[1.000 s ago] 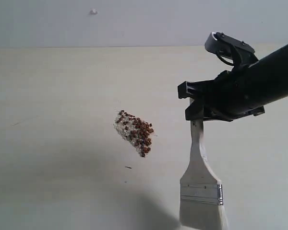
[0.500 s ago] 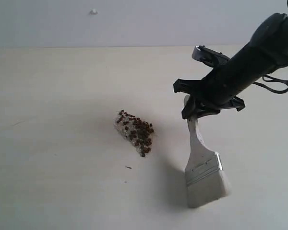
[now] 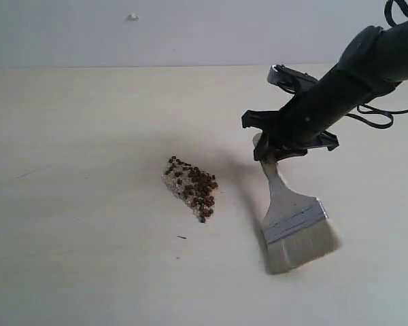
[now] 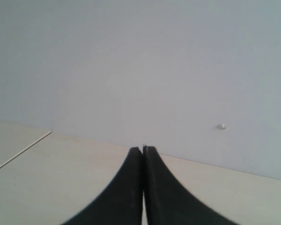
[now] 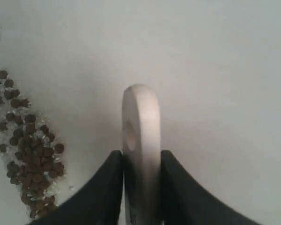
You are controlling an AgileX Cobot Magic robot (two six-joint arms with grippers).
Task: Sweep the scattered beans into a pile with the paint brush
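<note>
**Item 1, beans (image 3: 190, 189).** Gathered in one compact, elongated pile with whitish crumbs along one edge. The pile is placed well apart from the right gripper (image 3: 266, 151), off to the side that faces the left arm's half of the table (image 3: 88, 204). One or two dark specks (image 3: 181, 237) are noted just outside the pile. The sweeping is judged to be essentially done.

**Item 2, paint brush (image 3: 289, 214).** Laid low on the table, with the bristles spread against the surface at the end farthest from the fingertips. The holed end of the handle is lodged between the jaws. No part of the brush is touching the pile.

**Item 3, right gripper.** The jaws are set narrow, close against both sides of the handle. Whether the handle is clamped or only flanked cannot be told.

**Item 4, left gripper (image 4: 143, 151).** Pressed fully closed and empty, pointed toward the wall (image 4: 131, 70). No task item is near it.

**Hazards.**
- If the handle is only loosely held, the brush may be pivoted or dropped when the arm is lifted.
- If the handle is dragged sideways by a jaw, the bristles could be swung toward the pile and the beans scattered again.
- If another stroke is made with the bristles lying flat, beans may be ridden over rather than pushed.
</note>
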